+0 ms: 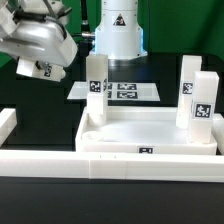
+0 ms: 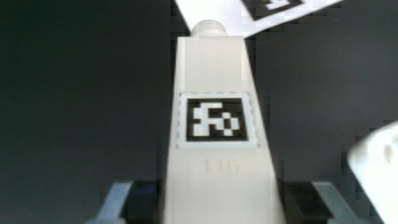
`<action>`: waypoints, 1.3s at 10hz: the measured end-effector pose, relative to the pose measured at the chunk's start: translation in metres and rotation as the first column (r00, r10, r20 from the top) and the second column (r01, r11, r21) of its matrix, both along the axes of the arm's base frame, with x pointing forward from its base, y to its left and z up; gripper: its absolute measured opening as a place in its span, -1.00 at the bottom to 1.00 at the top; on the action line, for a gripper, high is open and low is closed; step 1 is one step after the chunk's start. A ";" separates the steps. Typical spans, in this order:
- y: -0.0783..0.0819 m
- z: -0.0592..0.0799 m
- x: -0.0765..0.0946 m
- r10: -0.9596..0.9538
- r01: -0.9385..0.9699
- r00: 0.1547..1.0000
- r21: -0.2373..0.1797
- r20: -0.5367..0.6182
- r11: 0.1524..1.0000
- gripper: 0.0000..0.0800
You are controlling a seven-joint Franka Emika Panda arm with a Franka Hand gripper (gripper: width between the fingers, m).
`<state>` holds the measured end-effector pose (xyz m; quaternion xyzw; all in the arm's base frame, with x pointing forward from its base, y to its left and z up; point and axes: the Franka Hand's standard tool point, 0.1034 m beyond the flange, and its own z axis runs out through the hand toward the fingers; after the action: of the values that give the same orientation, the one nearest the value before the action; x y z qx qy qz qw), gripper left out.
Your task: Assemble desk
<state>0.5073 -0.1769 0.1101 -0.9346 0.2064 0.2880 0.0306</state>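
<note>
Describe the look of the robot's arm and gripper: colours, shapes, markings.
The arm is glossy white-grey with rounded, bulbous casings and dark joints. Behind stands its white conical base bearing a black triangular mark. In the wrist view, the gripper's fingers look dull blue-grey and blocky.

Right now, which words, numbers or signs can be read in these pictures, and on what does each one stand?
No words or numbers can be read clearly.
Held leg: square black-and-white tag, pattern only.
Three standing legs, tabletop rim, marker board: same kind of tags, no text.
Robot base: triangular sign, too small to read.
</note>
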 end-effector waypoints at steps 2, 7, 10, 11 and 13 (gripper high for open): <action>0.001 -0.004 0.001 0.012 -0.006 0.991 -0.045 0.131 0.999 -0.27; 0.016 0.027 0.034 0.113 -0.058 0.898 -0.140 0.425 0.988 -0.27; 0.013 0.025 0.043 0.146 -0.028 0.821 -0.216 0.552 0.976 -0.27; 0.011 0.025 0.047 0.165 -0.020 0.792 -0.245 0.587 0.969 -0.27; 0.030 0.030 0.063 0.232 -0.032 0.713 -0.300 0.662 0.953 -0.27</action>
<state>0.5707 -0.1471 0.1399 -0.9819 0.1490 -0.1095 -0.0420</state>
